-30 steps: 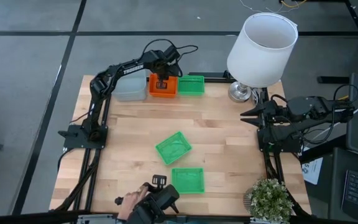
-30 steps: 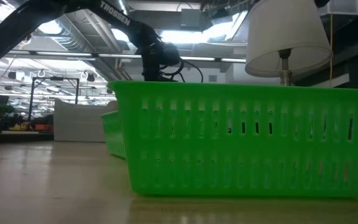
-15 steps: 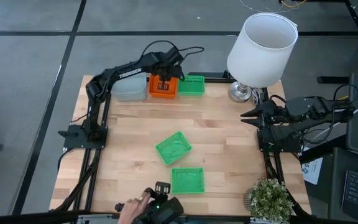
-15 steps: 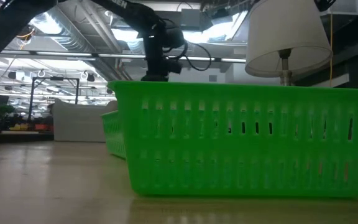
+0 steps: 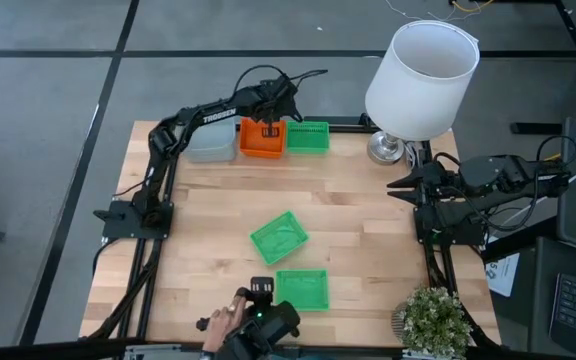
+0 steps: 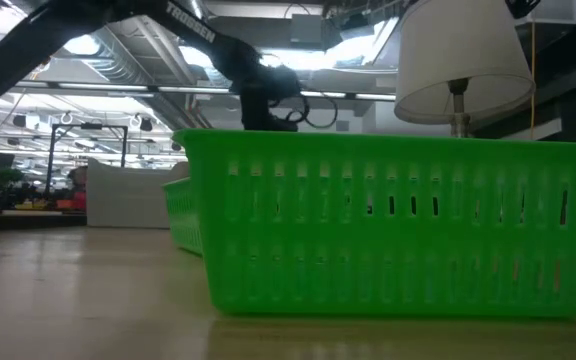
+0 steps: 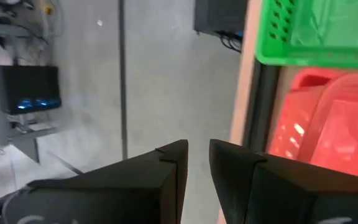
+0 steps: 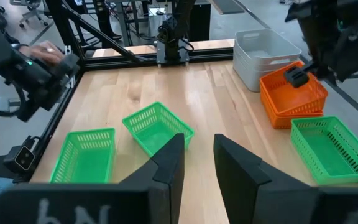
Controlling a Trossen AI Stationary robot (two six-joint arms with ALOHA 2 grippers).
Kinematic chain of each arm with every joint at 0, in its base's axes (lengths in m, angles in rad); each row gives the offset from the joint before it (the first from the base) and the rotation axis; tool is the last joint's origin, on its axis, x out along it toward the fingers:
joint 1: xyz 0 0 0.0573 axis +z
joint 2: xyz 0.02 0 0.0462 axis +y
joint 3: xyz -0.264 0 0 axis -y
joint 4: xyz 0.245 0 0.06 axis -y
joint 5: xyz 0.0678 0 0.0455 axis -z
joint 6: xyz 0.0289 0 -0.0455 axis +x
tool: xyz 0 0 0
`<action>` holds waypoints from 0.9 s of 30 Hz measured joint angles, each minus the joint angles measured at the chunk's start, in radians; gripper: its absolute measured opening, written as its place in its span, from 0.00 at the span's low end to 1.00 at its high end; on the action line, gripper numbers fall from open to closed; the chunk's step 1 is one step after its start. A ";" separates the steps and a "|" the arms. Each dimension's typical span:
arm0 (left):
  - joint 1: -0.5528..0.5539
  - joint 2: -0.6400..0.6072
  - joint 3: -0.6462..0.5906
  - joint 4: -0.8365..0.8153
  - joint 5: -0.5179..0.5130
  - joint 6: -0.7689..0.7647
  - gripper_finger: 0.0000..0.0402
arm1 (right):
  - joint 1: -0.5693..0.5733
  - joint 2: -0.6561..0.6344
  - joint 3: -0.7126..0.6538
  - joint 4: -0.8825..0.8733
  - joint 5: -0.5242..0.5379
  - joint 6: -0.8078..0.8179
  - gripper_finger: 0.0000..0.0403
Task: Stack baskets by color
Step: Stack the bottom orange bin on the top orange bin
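Note:
At the table's far edge stand grey baskets (image 5: 208,142), a stack of orange baskets (image 5: 258,143) and a green basket (image 5: 308,137), side by side. Two more green baskets rest on the table, one mid-table (image 5: 279,237) and one near the front edge (image 5: 302,290). My left gripper (image 5: 274,128) hovers over the far right corner of the orange stack (image 8: 291,99), pointing slantwise down past the table's far edge. It is open by a narrow gap (image 7: 197,149) with nothing between its fingers. My right gripper (image 5: 393,185) waits open at the table's right side.
A lamp with a large white shade (image 5: 420,70) stands at the far right corner, and a small potted plant (image 5: 433,320) at the near right corner. A person's hand with a dark device (image 5: 238,322) is at the near edge. Bare wood lies between the far row and the mid-table basket.
My left gripper has gone from over the middle of the orange stack toward the table's far edge and a little to the right, turning at the wrist. The orange stack has stayed in place. The person's hand at the near edge has shifted.

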 joint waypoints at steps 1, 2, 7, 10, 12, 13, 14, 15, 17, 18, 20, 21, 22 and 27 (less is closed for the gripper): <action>0.000 0.011 0.000 -0.001 0.001 0.000 0.15 | 0.000 0.000 0.000 0.000 0.000 0.000 0.22; 0.001 0.019 0.000 -0.001 0.000 0.000 0.15 | 0.000 0.000 0.000 0.000 0.000 -0.001 0.22; 0.005 0.058 0.000 0.016 -0.012 -0.001 0.15 | 0.000 0.000 0.000 -0.002 0.000 -0.002 0.22; 0.010 0.076 0.000 0.062 -0.025 -0.001 0.14 | 0.000 0.000 0.000 -0.007 0.000 -0.002 0.22; 0.014 0.082 0.000 0.086 -0.025 0.002 0.14 | 0.000 0.000 0.000 -0.007 0.000 0.000 0.22; 0.015 0.084 0.000 0.097 -0.025 0.002 0.14 | 0.000 0.000 0.000 -0.007 0.000 0.000 0.22; 0.019 0.085 0.000 0.090 -0.028 0.002 0.15 | 0.000 0.000 0.000 -0.008 0.000 0.000 0.22; 0.021 0.085 0.000 0.086 -0.031 0.002 0.15 | 0.000 0.000 0.000 -0.008 0.000 0.000 0.22; 0.021 0.084 0.000 0.093 -0.043 0.011 0.15 | 0.000 0.000 0.000 -0.010 0.000 0.001 0.22; 0.021 0.081 0.000 0.091 -0.063 0.017 0.15 | 0.000 0.000 0.000 -0.011 0.000 0.001 0.22; 0.012 0.069 0.000 0.082 -0.120 0.018 0.14 | 0.000 0.000 0.000 -0.012 0.000 0.000 0.22; 0.005 0.055 0.000 0.072 -0.145 0.018 0.14 | 0.000 0.000 0.000 -0.013 0.000 0.000 0.22; -0.006 0.037 0.000 0.048 -0.163 0.016 0.14 | 0.000 0.000 0.000 -0.014 0.000 0.000 0.22; -0.090 -0.060 0.001 -0.207 -0.146 -0.140 0.15 | 0.000 0.000 0.000 -0.015 0.000 0.001 0.22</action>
